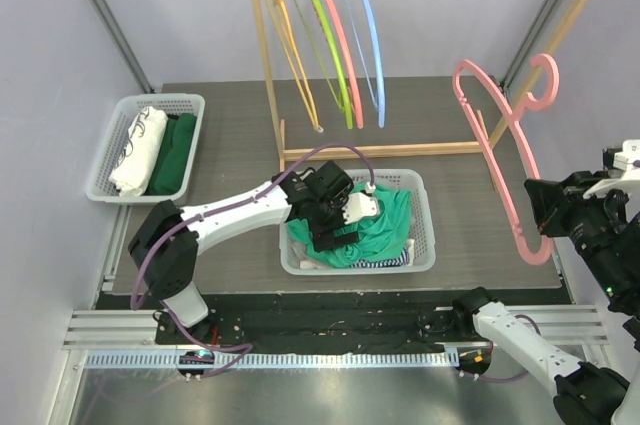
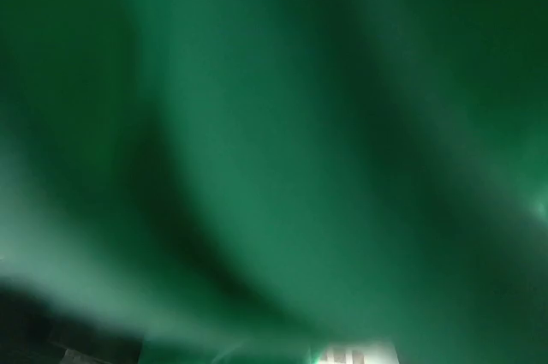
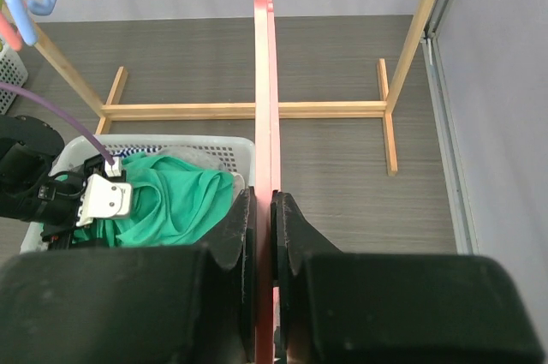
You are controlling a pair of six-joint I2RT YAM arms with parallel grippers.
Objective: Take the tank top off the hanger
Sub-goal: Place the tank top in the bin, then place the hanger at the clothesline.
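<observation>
The green tank top (image 1: 378,230) lies crumpled in the white basket (image 1: 424,207) at the table's middle, off the hanger. My left gripper (image 1: 335,230) reaches down into that basket, right on the cloth. The left wrist view is filled with blurred green tank top (image 2: 274,158), and its fingers do not show. At the right, my right gripper (image 1: 545,220) is shut on the lower end of the bare pink hanger (image 1: 495,150), held up in the air. In the right wrist view the pink hanger (image 3: 264,81) runs straight up between the closed jaws of the right gripper (image 3: 264,210), with the tank top (image 3: 171,201) to the left.
A wooden rack (image 1: 262,55) at the back carries several coloured hangers (image 1: 335,45). Its base bar (image 1: 380,152) lies just behind the middle basket. A second white basket (image 1: 113,140) at the left holds folded white and green clothes. Striped cloth (image 1: 385,262) lies under the tank top.
</observation>
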